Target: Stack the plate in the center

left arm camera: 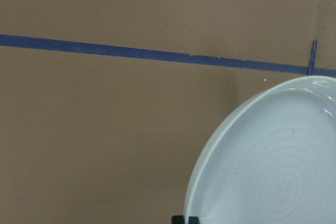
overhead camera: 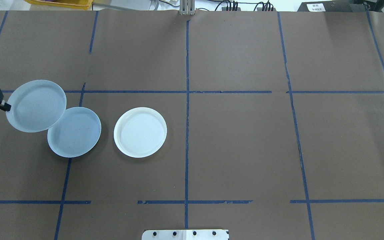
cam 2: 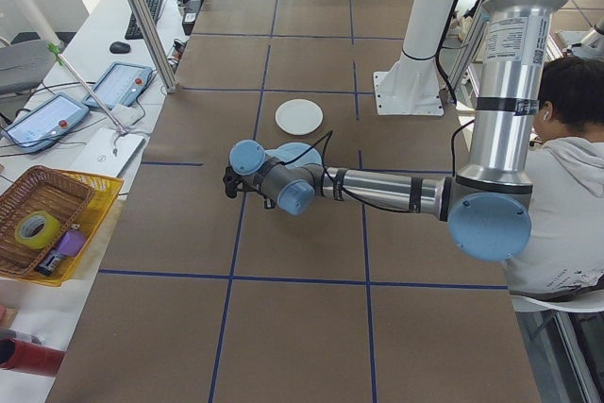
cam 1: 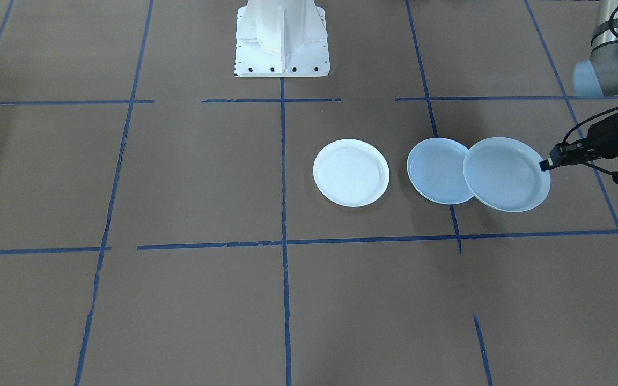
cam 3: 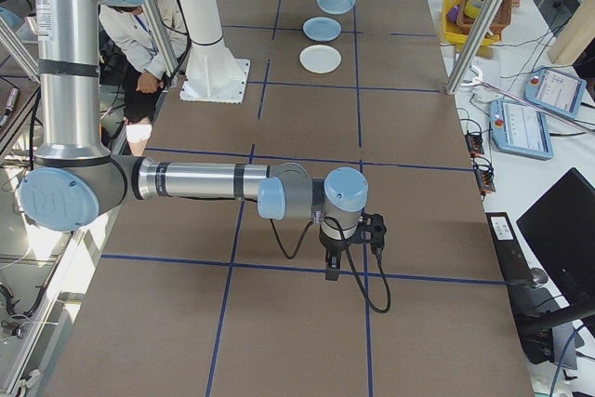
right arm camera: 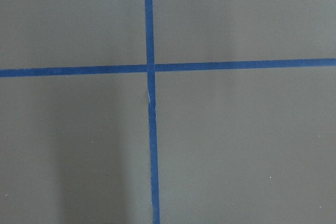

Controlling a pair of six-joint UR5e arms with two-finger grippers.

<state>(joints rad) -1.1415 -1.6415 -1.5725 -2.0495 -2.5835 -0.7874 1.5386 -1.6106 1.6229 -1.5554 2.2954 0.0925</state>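
The smooth pale blue plate (cam 1: 433, 171) (overhead camera: 77, 135) lies flat on the table. Over its outer edge hangs a pale plate with concentric ridges (cam 1: 506, 173) (overhead camera: 36, 105) (left arm camera: 273, 166), lifted and slightly tilted. My left gripper (cam 1: 546, 164) (overhead camera: 6, 107) is shut on that ridged plate's rim at the side away from the blue plate. A bright white plate (cam 1: 351, 172) (overhead camera: 140, 132) rests apart, toward the table's middle. My right gripper (cam 3: 349, 253) hovers high over a tape crossing at the other end of the table; whether it is open or shut I cannot tell.
Blue tape lines divide the brown table cover into squares. The white robot base (cam 1: 282, 40) stands at the table's edge. A person (cam 2: 566, 186) sits beside the left arm. A yellow basket (cam 2: 47, 224) and tablets lie off the table's far side.
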